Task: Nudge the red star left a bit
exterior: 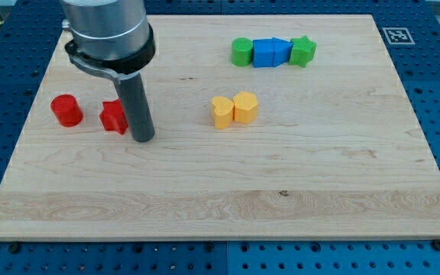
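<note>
Right now my tip (143, 139) sits just at the 3 o'clock side of the red star (114, 116), touching or nearly so; the rod hides the star's right edge, so I cannot tell if contact is made. No gripper on this rig, so nothing to report as open or closed.

Red star is on the surface (220, 206) toward 9 o'clock, with the red cylinder (66, 109) near it, further toward 9 o'clock, a clear gap between them.

How to do it well, as I judge it:
- Push straight toward 9 o'clock, through the star's centre, or it spins.
- My tip looks slightly low on the star, toward 6 o'clock; correct upward first.
- Short stroke only. Stop well before the star reaches the red cylinder.

2 yellow blocks (234, 109) and the green-blue row (273, 52) are well apart, no risk.
</note>
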`<state>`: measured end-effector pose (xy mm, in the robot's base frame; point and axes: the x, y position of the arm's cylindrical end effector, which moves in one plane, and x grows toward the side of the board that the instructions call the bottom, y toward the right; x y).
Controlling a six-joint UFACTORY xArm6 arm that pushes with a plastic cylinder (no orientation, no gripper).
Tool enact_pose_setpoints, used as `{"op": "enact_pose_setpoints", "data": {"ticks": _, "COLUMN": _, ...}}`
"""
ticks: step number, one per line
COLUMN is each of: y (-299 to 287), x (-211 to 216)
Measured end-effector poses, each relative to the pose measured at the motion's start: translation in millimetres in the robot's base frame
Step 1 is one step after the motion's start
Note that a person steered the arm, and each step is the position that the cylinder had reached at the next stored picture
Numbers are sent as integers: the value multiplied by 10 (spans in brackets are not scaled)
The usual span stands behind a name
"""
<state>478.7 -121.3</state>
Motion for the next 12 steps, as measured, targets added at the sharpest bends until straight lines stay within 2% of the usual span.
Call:
{"op": "enact_pose_setpoints", "data": {"ticks": 6, "y": -160, "x": -90}}
{"op": "enact_pose_setpoints", "data": {"ticks": 8, "y": -160, "x": -287}}
{"op": "enact_pose_setpoints", "data": {"ticks": 12, "y": -279, "x": -202}}
